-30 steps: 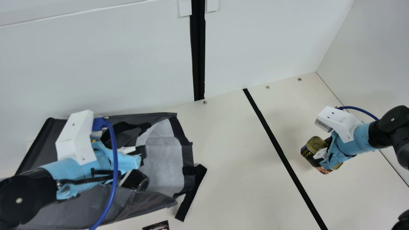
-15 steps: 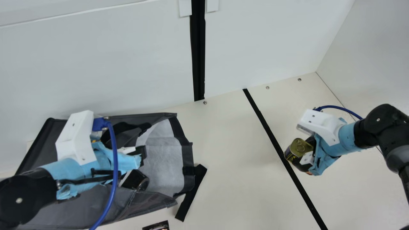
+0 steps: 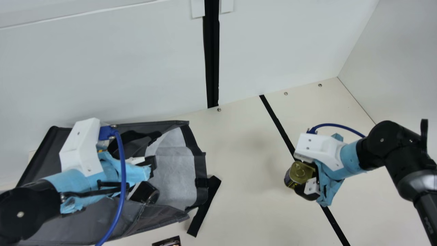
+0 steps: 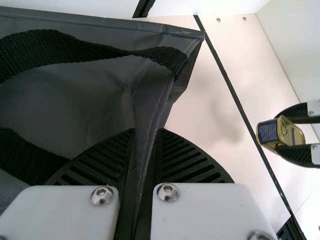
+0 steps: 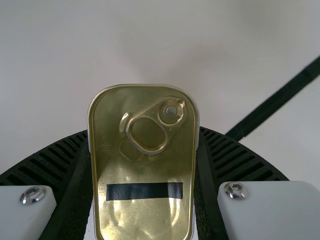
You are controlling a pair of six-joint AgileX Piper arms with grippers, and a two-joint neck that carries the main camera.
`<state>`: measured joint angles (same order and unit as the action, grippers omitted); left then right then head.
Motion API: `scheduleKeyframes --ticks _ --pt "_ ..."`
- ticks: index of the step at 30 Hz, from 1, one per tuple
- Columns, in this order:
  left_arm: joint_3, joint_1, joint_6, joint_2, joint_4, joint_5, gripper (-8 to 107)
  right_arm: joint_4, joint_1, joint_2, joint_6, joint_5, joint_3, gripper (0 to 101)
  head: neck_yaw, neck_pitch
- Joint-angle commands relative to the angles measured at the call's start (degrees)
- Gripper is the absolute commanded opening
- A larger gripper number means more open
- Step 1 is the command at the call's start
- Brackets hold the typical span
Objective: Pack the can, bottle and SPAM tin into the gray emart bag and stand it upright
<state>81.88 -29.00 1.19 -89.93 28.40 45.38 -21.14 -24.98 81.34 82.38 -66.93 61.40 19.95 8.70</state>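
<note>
The gray emart bag (image 3: 71, 223) lies on its side toward the left end of the desk (image 3: 245, 147), close along the back edge where the wall (image 3: 102, 75) rises, its mouth turned toward the right side. The left gripper (image 4: 146, 132) has its fingers pinched together on the bag's seamed fabric, presumably to brace the bag and stop the mouth collapsing or sliding when something is pushed in. A dark, round-ended item (image 3: 145, 193) sits inside by the pale lining (image 3: 174, 160); it could be the can or bottle, though I cannot tell which. The SPAM tin (image 3: 298, 172) is raised above the desk near the black stripe (image 3: 280, 126), right of the bag and well apart from it. The right gripper (image 5: 143, 131) clamps it across its narrower width, one finger against each side, probably because that span suits the grip and leaves the far end free to enter first. Its ring pull (image 5: 147, 135) faces the wrist camera. A black handle (image 3: 205, 205) trails from the mouth and might snag.
</note>
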Motion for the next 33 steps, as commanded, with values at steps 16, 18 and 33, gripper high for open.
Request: scheduleKeyframes --ticks 16,18,33 --pt "0.00 0.00 0.00 0.00 0.00 0.00 -8 -3.21 7.31 -5.79 1.45 -1.30 -6.18 0 0.05 1.30" --pt "0.00 0.00 0.00 0.00 0.00 0.00 -8 -4.39 7.48 -6.11 1.87 -1.37 -6.67 0 0.05 1.30" --pt "0.00 0.00 0.00 0.00 0.00 0.00 -8 -22.71 4.42 -6.18 11.09 -2.97 -11.57 0 0.05 1.30"
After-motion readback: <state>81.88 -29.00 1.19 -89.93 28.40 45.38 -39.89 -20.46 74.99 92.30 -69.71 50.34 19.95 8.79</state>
